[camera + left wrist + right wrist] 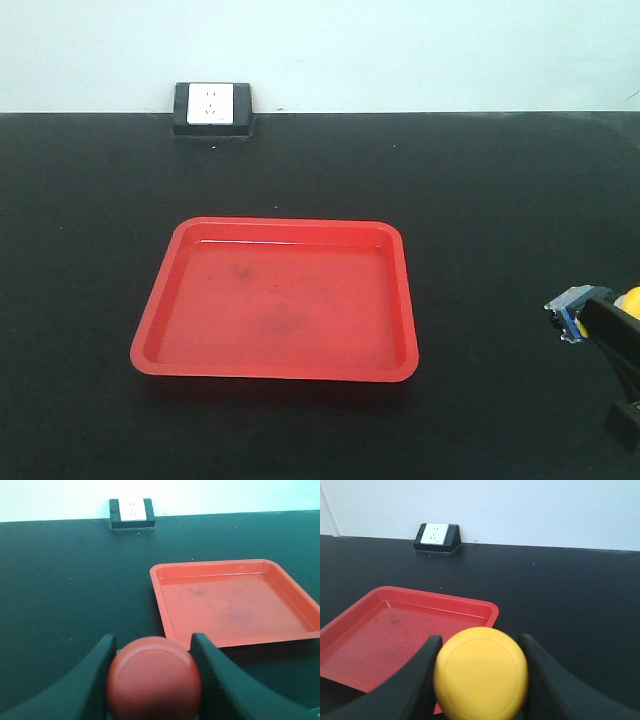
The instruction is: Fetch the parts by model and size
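Observation:
A red-capped push-button (153, 677) fills the bottom of the left wrist view, and my left gripper (152, 645) is shut on it, a dark finger on each side of the cap. It hangs just short of the near left corner of the red tray (235, 605). My right gripper (480, 642) is shut on the yellow-capped push-button (481, 672), beside the tray's (380, 630) right edge. In the front view the yellow button's bluish base (572, 312) points toward the empty tray (280, 300) from the far right, held by the right gripper (598, 305). The left gripper is out of the front view.
A black socket box with a white face (213, 108) sits at the back edge of the black table (480, 200), against the pale wall. It also appears in both wrist views: socket box (132, 512) and socket box (436, 536).

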Controlling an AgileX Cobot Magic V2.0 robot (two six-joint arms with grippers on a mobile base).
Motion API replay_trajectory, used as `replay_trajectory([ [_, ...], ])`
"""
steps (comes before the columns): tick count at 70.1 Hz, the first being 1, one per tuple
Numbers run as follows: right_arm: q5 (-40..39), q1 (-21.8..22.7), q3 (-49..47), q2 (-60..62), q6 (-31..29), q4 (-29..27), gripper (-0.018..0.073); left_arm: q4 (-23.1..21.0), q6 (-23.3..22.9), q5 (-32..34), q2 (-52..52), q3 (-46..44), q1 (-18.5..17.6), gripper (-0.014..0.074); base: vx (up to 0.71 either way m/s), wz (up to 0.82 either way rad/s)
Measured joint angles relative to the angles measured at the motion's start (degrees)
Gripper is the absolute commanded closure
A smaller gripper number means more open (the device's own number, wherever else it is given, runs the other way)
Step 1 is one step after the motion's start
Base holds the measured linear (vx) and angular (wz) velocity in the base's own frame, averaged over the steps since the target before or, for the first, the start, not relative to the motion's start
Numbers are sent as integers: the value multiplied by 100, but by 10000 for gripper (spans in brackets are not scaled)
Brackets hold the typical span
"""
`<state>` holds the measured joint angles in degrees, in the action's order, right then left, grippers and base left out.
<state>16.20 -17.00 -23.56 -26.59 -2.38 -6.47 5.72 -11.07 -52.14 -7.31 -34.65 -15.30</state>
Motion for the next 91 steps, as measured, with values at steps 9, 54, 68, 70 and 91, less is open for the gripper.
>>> replay_trajectory([
  [9,0,0,0,-4,0,0,569,0,0,0,0,0,0,603,0,0],
  [54,0,0,0,-4,0,0,569,0,0,0,0,0,0,603,0,0],
  [68,0,0,0,-4,0,0,569,6,0,28,0,0,0,603,0,0],
  [70,0,0,0,-4,0,0,569,6,0,58,0,0,0,603,0,0],
  [91,0,0,0,-4,0,0,569,6,-25,458,-255,-88,0,601,0,0],
])
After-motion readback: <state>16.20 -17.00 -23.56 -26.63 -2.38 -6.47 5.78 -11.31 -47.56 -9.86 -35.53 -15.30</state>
